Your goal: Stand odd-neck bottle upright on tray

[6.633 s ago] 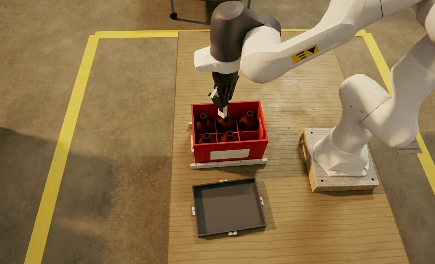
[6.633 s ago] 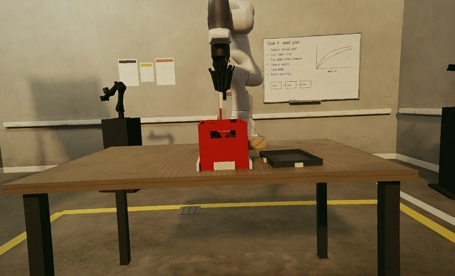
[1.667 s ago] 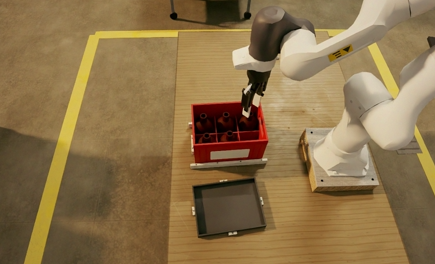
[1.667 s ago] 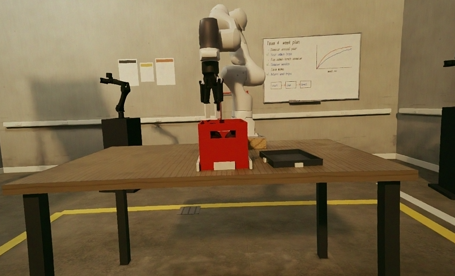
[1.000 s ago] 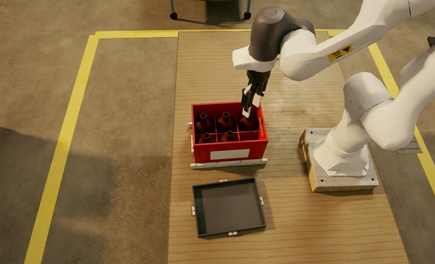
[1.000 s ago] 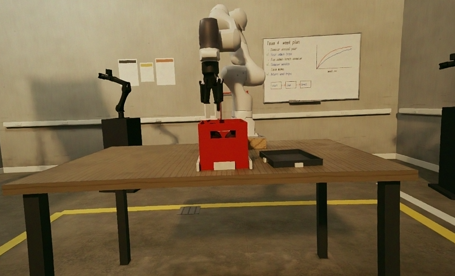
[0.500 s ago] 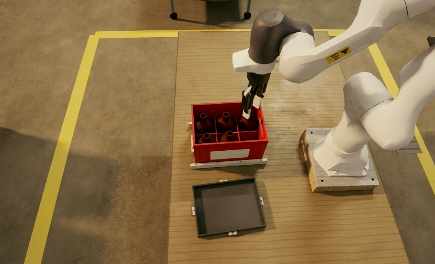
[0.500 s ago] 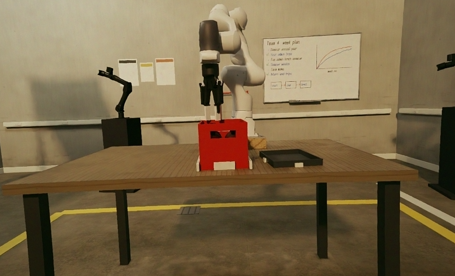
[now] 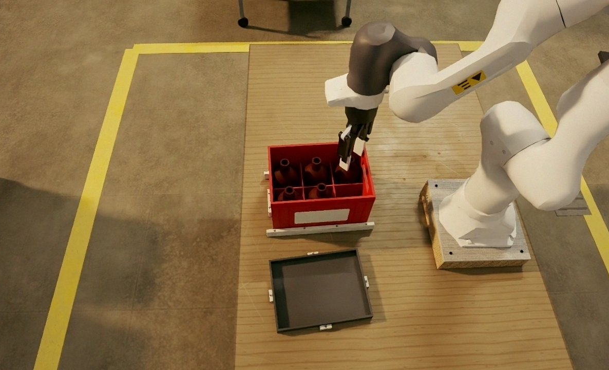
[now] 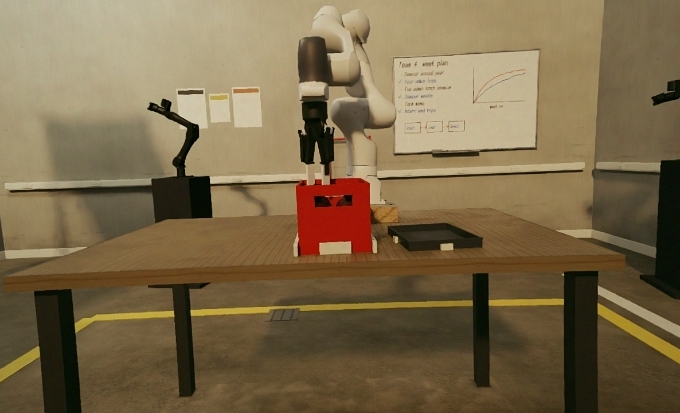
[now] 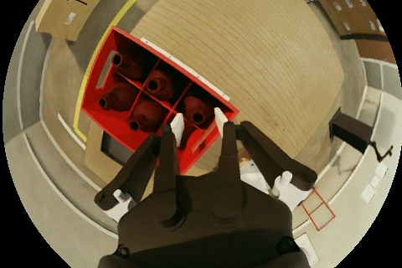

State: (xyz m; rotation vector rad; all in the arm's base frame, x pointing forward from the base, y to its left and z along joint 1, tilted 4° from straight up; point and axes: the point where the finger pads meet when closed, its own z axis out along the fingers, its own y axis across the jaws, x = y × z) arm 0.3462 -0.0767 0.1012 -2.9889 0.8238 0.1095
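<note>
The red crate stands level. It holds five brown bottles upright: back left, back middle, back right, front left and front middle, as seen in the top view. The front right compartment has no bottle. No difference between necks can be told. My gripper is partly open, pointing down over the back right bottle. The wrist view shows its mouth between the fingertips, with gaps on both sides. The dark tray lies flat and holds nothing.
White strips border the crate's base, and small white blocks sit at the tray's sides. Crate walls and dividers stand close around my fingers. The arm's base stands on a wooden block to the right in the top view.
</note>
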